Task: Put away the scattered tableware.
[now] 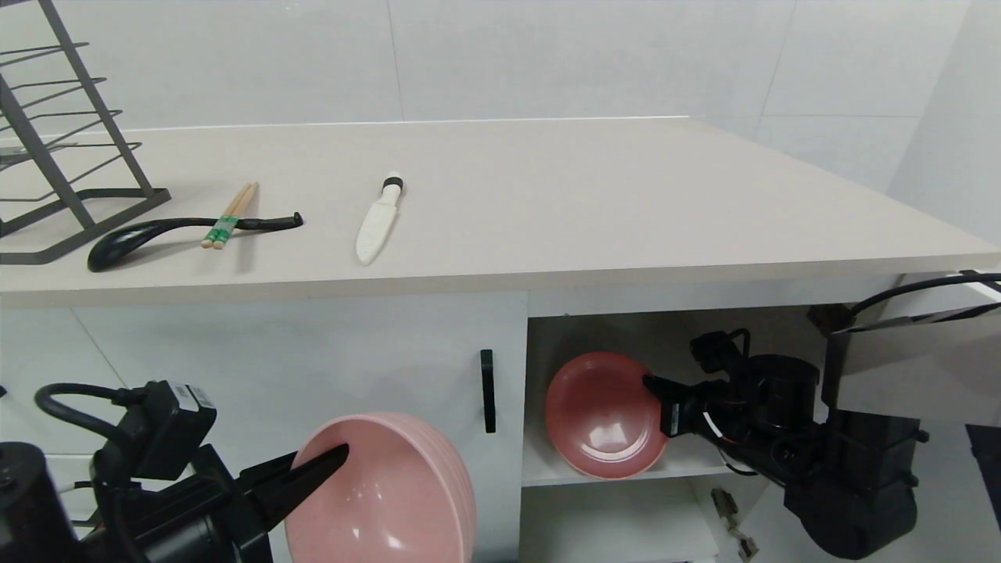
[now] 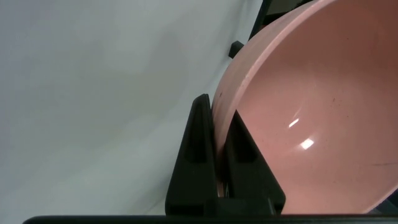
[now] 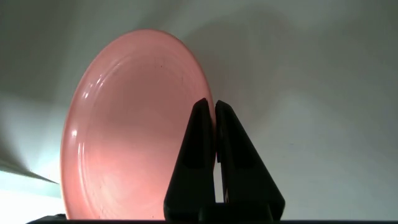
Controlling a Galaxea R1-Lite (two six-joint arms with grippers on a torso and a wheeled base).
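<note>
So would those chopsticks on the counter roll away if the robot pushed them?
Probably not far. A green band seems to hold the chopsticks together, so they should move as one and roll less. They lie across the handle of the black ladle, so a push may slide them off it. They look thin, stiff and light.
</note>
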